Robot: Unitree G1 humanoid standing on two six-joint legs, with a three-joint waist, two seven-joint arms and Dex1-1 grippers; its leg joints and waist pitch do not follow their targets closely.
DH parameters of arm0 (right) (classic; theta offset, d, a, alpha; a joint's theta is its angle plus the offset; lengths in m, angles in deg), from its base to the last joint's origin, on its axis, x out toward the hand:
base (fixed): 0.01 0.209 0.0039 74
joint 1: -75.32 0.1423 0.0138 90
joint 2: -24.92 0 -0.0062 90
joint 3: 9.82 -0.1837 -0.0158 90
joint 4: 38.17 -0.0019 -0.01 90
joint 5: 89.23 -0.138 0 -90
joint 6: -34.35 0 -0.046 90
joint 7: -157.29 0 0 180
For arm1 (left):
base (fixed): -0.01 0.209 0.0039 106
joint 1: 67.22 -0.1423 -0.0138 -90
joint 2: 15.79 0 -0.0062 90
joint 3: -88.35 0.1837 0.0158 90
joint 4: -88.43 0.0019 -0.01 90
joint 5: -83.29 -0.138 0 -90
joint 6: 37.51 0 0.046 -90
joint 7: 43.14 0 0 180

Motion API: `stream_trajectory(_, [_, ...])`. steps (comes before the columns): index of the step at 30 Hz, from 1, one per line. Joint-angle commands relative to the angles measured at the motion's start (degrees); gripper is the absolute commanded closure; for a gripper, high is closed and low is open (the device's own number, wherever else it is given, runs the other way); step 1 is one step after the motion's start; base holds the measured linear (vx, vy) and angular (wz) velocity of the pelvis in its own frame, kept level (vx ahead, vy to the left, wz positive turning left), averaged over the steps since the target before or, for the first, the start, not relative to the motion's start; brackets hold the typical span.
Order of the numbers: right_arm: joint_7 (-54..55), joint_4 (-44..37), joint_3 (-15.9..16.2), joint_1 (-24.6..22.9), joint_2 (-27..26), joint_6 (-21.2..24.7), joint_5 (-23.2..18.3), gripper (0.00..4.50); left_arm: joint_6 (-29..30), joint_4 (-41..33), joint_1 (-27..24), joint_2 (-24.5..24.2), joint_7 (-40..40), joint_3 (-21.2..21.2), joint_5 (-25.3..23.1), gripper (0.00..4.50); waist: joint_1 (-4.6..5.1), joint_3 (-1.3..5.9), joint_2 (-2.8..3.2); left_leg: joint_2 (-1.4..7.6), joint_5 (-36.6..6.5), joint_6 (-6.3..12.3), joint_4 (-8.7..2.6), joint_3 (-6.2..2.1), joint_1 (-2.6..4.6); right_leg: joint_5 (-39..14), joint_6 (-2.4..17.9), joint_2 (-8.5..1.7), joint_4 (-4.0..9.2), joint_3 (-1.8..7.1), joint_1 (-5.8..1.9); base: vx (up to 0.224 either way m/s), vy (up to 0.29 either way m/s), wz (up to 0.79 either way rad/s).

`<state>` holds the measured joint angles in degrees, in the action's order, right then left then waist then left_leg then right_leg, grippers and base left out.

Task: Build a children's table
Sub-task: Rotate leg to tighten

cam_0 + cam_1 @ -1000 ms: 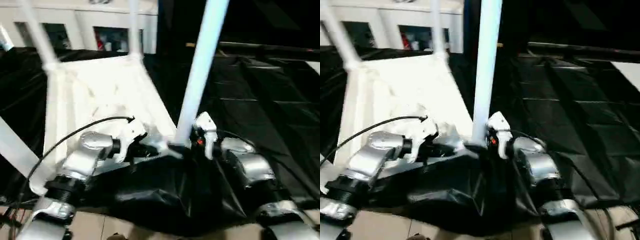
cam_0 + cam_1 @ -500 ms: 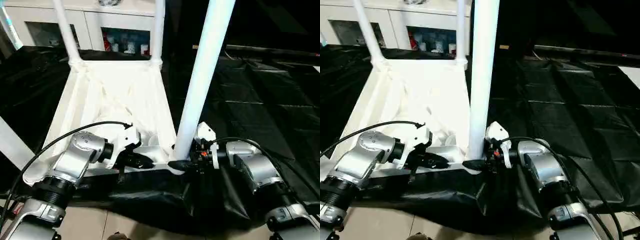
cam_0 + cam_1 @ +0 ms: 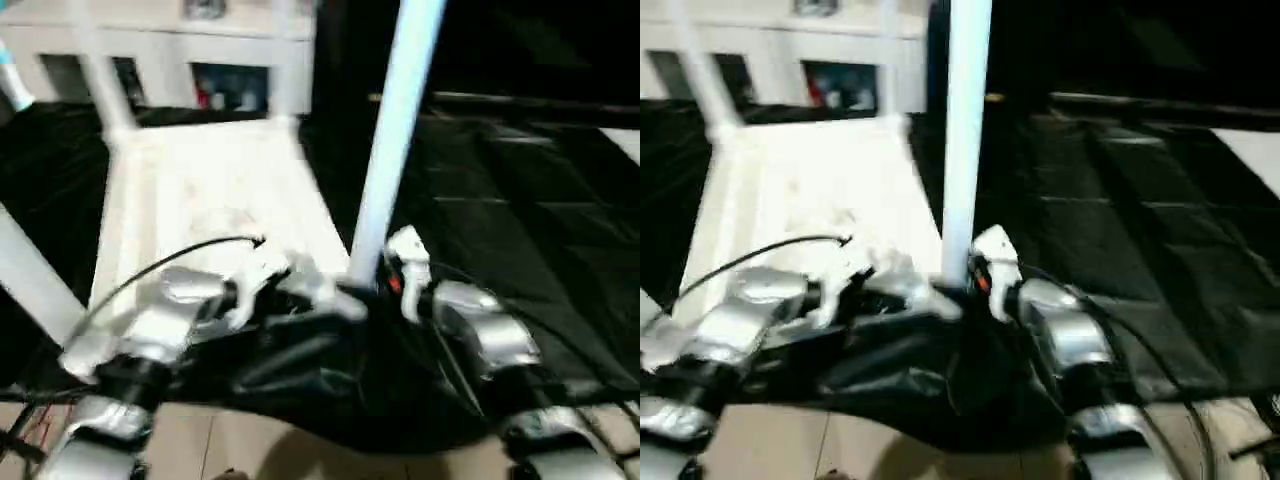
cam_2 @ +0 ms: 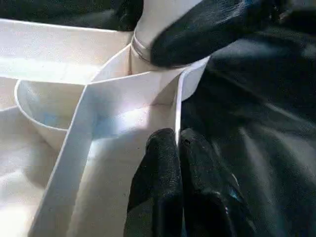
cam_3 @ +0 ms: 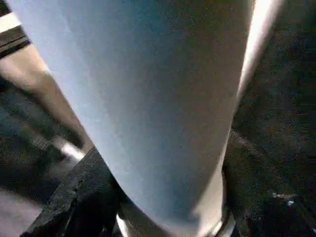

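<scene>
The children's table lies upside down, its white top [image 3: 200,190] on a black sheet. A tall white leg [image 3: 392,140] stands in the near right corner socket [image 4: 148,64]. My right gripper [image 3: 366,292] is shut around this leg's base, one black finger [image 4: 197,34] pressed on it just above the socket. The leg [image 5: 158,98] runs up between its fingers [image 5: 84,192]. My left gripper [image 4: 177,143] is shut on the top's thin near rim [image 4: 176,108], close beside that socket. Two more legs [image 3: 95,70] [image 3: 285,60] rise at the far corners, another [image 3: 30,280] at the near left.
A white cabinet [image 3: 150,45] with glass doors stands behind the table. The black sheet [image 3: 520,200] spreads wide to the right and bunches up under my forearms. Beige floor tiles [image 3: 230,450] show at the near edge.
The head views have shifted and blurred from camera motion. My right gripper's fingers have drawn closer around the leg's base. The left gripper stays on the rim.
</scene>
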<state>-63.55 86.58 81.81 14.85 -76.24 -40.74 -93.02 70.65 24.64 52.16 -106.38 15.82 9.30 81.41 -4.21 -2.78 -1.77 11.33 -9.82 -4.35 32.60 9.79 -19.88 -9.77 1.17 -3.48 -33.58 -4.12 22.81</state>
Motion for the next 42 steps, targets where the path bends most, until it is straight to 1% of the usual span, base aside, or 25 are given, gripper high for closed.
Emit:
stream_trajectory(1, [5.4, 4.1, 3.0, 0.2, -6.8, 1.5, 0.4, 1.98, 0.8, -2.0, 3.7, 6.1, -6.1, 0.3, 1.7, 4.50, 0.77, 2.62, 0.64, 1.57, -24.0, -1.60, -4.05, -1.53, 1.01, -36.6, 3.6, -4.99, 6.70, 1.39, -1.57, 0.000, 0.000, 0.00])
stream_trajectory(4, [6.1, 4.6, 3.1, 0.8, -8.8, -0.3, 0.3, 1.98, 0.9, -2.8, 3.5, 7.6, -7.4, 0.5, 1.5, 4.50, 1.34, 2.64, 0.68, 1.66, -24.8, -1.05, -4.35, -1.72, 0.58, -34.3, 3.7, -4.94, 6.80, 1.09, -1.99, 0.000, 0.000, 0.00])
stream_trajectory(5, [5.0, 4.4, 3.5, 0.8, -9.1, -1.3, 0.2, 1.63, 0.5, -3.1, 3.3, 7.8, -7.4, 0.7, 1.5, 4.50, 1.35, 2.62, 0.71, 1.59, -25.5, -0.64, -4.29, -1.57, 0.77, -34.0, 3.8, -4.99, 6.96, 1.04, -1.79, 0.000, 0.000, 0.00])
stream_trajectory(6, [3.0, 3.4, 3.5, 0.5, -9.3, -1.6, -0.8, 1.42, -0.3, -3.4, 3.0, 7.9, -7.1, 1.1, 1.5, 4.50, 1.31, 2.68, 0.47, 1.55, -25.0, -0.18, -4.16, -1.40, 0.92, -33.3, 4.1, -5.11, 7.00, 1.00, -1.70, 0.000, 0.000, 0.00])
stream_trajectory(7, [2.0, 2.8, 3.3, 0.3, -9.1, -1.1, -1.5, 1.28, -1.1, -3.5, 2.8, 7.6, -6.5, 1.5, 1.4, 4.50, 1.23, 2.64, 0.48, 1.54, -24.4, 0.31, -4.28, -1.38, 0.71, -33.0, 4.2, -5.33, 6.92, 0.82, -1.90, 0.000, 0.000, 0.00])
stream_trajectory(10, [0.7, 1.9, 3.5, 0.0, -8.0, -0.8, -1.5, 1.21, -1.9, -3.5, 2.5, 7.1, -5.8, 1.9, 1.1, 4.50, 1.08, 2.66, 0.42, 1.68, -23.8, 0.50, -4.31, -1.27, 0.75, -31.9, 4.6, -5.42, 6.76, 1.04, -1.70, 0.000, 0.000, 0.00])
stream_trajectory(12, [-0.3, 1.1, 4.8, -0.4, -6.3, -2.1, -0.1, 0.88, -2.3, -3.5, 2.4, 6.6, -5.7, 2.1, 0.7, 4.50, 0.95, 2.71, 0.46, 1.77, -23.0, 0.51, -4.37, -1.18, 0.67, -30.6, 5.1, -5.44, 6.51, 1.20, -1.77, 0.000, 0.000, 0.00])
stream_trajectory(13, [-2.9, -0.5, 6.1, -1.4, -3.3, -3.0, 0.7, 0.81, -2.5, -3.3, 2.3, 6.0, -5.6, 2.2, 0.5, 4.50, 0.77, 2.72, 0.42, 1.75, -22.7, 0.70, -4.29, -1.00, 0.75, -30.1, 5.3, -5.41, 6.50, 1.29, -1.69, 0.000, 0.000, 0.00])
stream_trajectory(14, [-3.0, -0.6, 6.2, -1.4, -3.2, -3.1, 0.8, 0.81, -2.5, -3.3, 2.2, 5.9, -5.6, 2.2, 0.5, 4.50, 0.58, 2.75, 0.36, 1.78, -22.4, 0.84, -4.25, -0.97, 0.79, -29.6, 5.4, -5.42, 6.42, 1.29, -1.75, 0.000, 0.000, 0.00])
stream_trajectory(16, [-7.1, -3.1, 6.6, -2.9, 1.4, -4.6, 0.8, 0.81, -3.4, -2.7, 2.3, 5.0, -5.1, 2.4, 0.0, 4.50, 0.01, 2.82, 0.11, 1.91, -20.3, 1.60, -4.16, -0.63, 0.74, -27.1, 6.1, -5.38, 6.08, 1.67, -1.78, 0.000, 0.000, 0.00])
stream_trajectory(17, [-9.3, -4.6, 6.1, -3.7, 4.0, -4.5, 0.2, 0.81, -3.9, -2.5, 2.3, 4.4, -4.6, 2.6, -0.2, 4.50, -0.44, 2.80, 0.06, 1.94, -19.3, 2.02, -4.15, -0.53, 0.60, -25.9, 6.2, -5.29, 5.91, 1.78, -1.90, 0.000, 0.000, 0.00])
stream_trajectory(18, [-13.6, -7.3, 4.6, -5.2, 8.7, -3.9, -1.2, 0.81, -4.8, -1.9, 2.4, 3.5, -3.9, 2.8, -0.5, 4.50, -1.14, 2.92, -0.10, 2.02, -18.4, 2.52, -3.98, -0.30, 0.89, -25.0, 6.4, -5.34, 5.72, 1.92, -1.79, 0.000, 0.000, 0.00])
stream_trajectory(20, [-15.4, -8.5, 3.7, -5.7, 10.8, -3.5, -2.0, 0.81, -5.3, -1.6, 2.4, 3.1, -3.5, 2.9, -0.7, 4.50, -1.89, 3.13, -0.23, 2.09, -16.2, 3.24, -3.72, 0.04, 1.03, -21.2, 7.5, -5.20, 5.27, 2.16, -1.86, 0.000, 0.000, 0.00])
stream_trajectory(21, [-16.4, -9.1, 3.3, -6.0, 11.9, -3.3, -2.3, 0.81, -5.6, -1.4, 2.4, 2.9, -3.2, 3.0, -0.9, 4.50, -1.92, 3.19, -0.26, 2.08, -15.4, 3.50, -3.70, 0.12, 0.78, -19.9, 8.0, -5.18, 4.96, 2.22, -1.96, 0.000, 0.000, 0.00])
stream_trajectory(22, [-18.1, -10.1, 2.4, -6.5, 13.8, -2.8, -3.2, 0.81, -6.0, -1.2, 2.4, 2.5, -2.8, 3.0, -0.9, 4.50, -2.06, 3.33, -0.30, 2.05, -13.5, 3.87, -3.71, 0.03, 0.23, -18.0, 8.4, -5.15, 4.51, 2.13, -2.49, 0.000, 0.000, 0.00])
stream_trajectory(24, [-21.0, -11.5, 0.4, -7.1, 17.6, -1.9, -4.8, 0.81, -7.1, -1.2, 2.0, 1.5, -0.6, 3.6, -0.5, 4.50, -2.32, 3.52, -0.24, 2.04, -12.3, 4.34, -3.45, 0.09, 0.23, -16.6, 8.8, -5.07, 4.30, 2.10, -2.51, 0.000, 0.000, 0.00])
stream_trajectory(26, [-21.6, -11.6, -0.9, -7.1, 19.2, -1.6, -5.6, 0.81, -8.6, -1.4, 1.7, 0.7, 1.6, 4.3, -0.2, 4.50, -2.34, 3.76, -0.23, 2.07, -9.3, 4.96, -3.29, 0.00, -0.51, -12.5, 10.0, -5.16, 3.69, 1.96, -3.05, 0.000, 0.000, 0.00])
stream_trajectory(28, [-22.2, -12.0, -2.3, -7.4, 20.7, -1.6, -6.9, 0.81, -9.7, -1.9, 1.2, -0.2, 4.6, 5.2, 0.7, 4.50, -2.36, 3.91, -0.15, 2.09, -8.2, 5.07, -3.07, 0.07, -0.44, -10.1, 10.9, -5.04, 3.34, 1.85, -2.96, 0.000, 0.000, 0.00])
stream_trajectory(29, [-22.7, -12.4, -3.0, -7.6, 21.5, -1.1, -7.7, 0.81, -10.9, -1.9, 1.0, -0.8, 6.2, 5.8, 1.1, 4.50, -2.35, 4.00, -0.05, 2.10, -7.3, 5.20, -3.01, -0.02, -0.64, -8.5, 11.5, -4.98, 3.06, 1.76, -3.15, 0.000, 0.000, 0.00])
stream_trajectory(31, [-23.5, -13.1, -4.0, -8.1, 22.7, -0.1, -9.0, 0.81, -11.6, -1.7, 1.0, -1.4, 7.5, 6.2, 1.3, 4.50, -2.50, 4.03, 0.21, 2.32, -7.3, 5.61, -2.85, 0.14, -0.35, -6.5, 12.4, -4.80, 2.89, 1.73, -2.90, 0.000, 0.000, 0.00])
stream_trajectory(32, [-23.8, -13.5, -4.7, -8.5, 23.3, 0.5, -9.7, 0.81, -12.4, -1.4, 1.0, -1.7, 8.5, 6.3, 1.5, 4.50, -2.48, 4.05, 0.27, 2.32, -7.2, 5.69, -2.75, 0.18, -0.45, -5.3, 13.0, -4.73, 2.67, 1.67, -2.94, 0.000, 0.000, 0.00])
stream_trajectory(34, [-23.3, -13.5, -6.4, -8.9, 24.4, 1.1, -10.7, 0.81, -13.6, -0.6, 1.2, -2.3, 10.8, 6.2, 2.2, 4.50, -2.72, 3.99, 0.62, 2.42, -8.2, 5.60, -2.73, 0.31, -0.24, -6.0, 13.3, -4.84, 2.89, 1.65, -2.78, 0.000, 0.000, 0.00])
stream_trajectory(36, [-18.8, -11.5, -7.8, -8.0, 23.8, 0.5, -9.7, 0.81, -15.0, -0.5, 1.3, -2.8, 14.0, 6.5, 3.3, 4.50, -2.95, 3.88, 0.73, 2.44, -9.2, 4.55, -2.86, 0.32, -0.19, -7.9, 13.0, -4.92, 3.10, 1.62, -2.76, 0.000, 0.000, 0.00])
stream_trajectory(37, [-15.3, -9.9, -8.5, -7.2, 22.8, -0.5, -8.8, 0.81, -16.3, -0.2, 1.5, -2.9, 15.5, 6.7, 3.7, 4.50, -3.00, 3.84, 0.82, 2.38, -10.1, 3.01, -2.99, 0.35, -0.06, -9.9, 12.5, -4.98, 3.28, 1.62, -2.61, 0.000, 0.000, 0.00])
stream_trajectory(42, [-6.5, -7.7, -9.1, -5.5, 18.8, -2.4, -7.5, 0.81, -20.7, 2.0, 3.0, -3.8, 19.3, 7.8, 4.1, 4.50, -3.25, 3.77, 0.81, 2.32, -12.3, 1.13, -3.06, 0.46, 0.14, -12.6, 11.3, -5.06, 3.44, 1.73, -2.41, 0.000, 0.000, 0.00])
